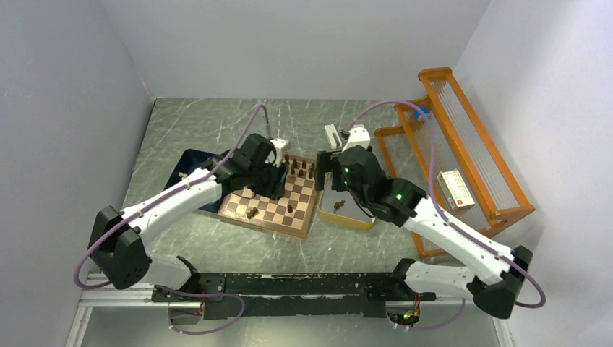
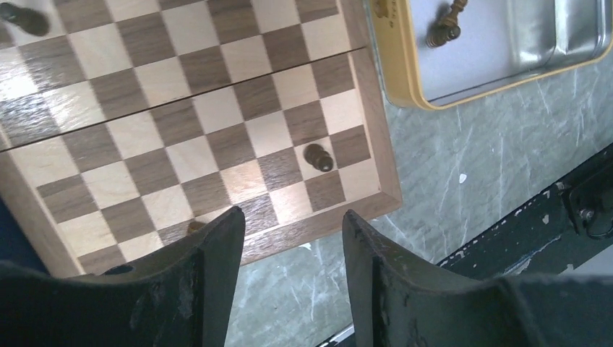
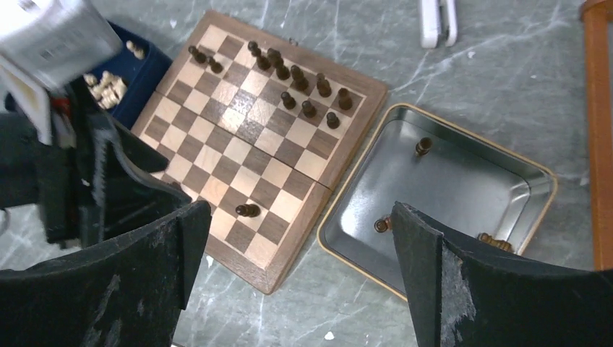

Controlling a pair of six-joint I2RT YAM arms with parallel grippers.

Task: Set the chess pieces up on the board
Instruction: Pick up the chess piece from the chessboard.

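Note:
The board [image 1: 269,211] lies mid-table; it also shows in the left wrist view [image 2: 217,108] and the right wrist view [image 3: 238,144]. Several dark chess pieces [image 3: 300,83] stand in its far right rows [image 1: 300,168]. One piece [image 3: 247,210] lies near the front edge [image 2: 318,157]. Three more pieces lie in the yellow-rimmed tray [image 3: 434,119], one at its far end [image 3: 423,146]. My left gripper [image 1: 276,182] hovers over the board, open and empty [image 2: 289,217]. My right gripper [image 1: 324,173] is above the board's right edge and the tray, open and empty [image 3: 300,217].
The tray [image 1: 348,219] sits right of the board. A dark blue case [image 3: 134,72] [image 1: 189,163] with light pieces [image 3: 108,87] lies left of the board. An orange rack [image 1: 463,159] with a white box [image 1: 455,189] stands at the right. A white object [image 1: 331,135] lies behind.

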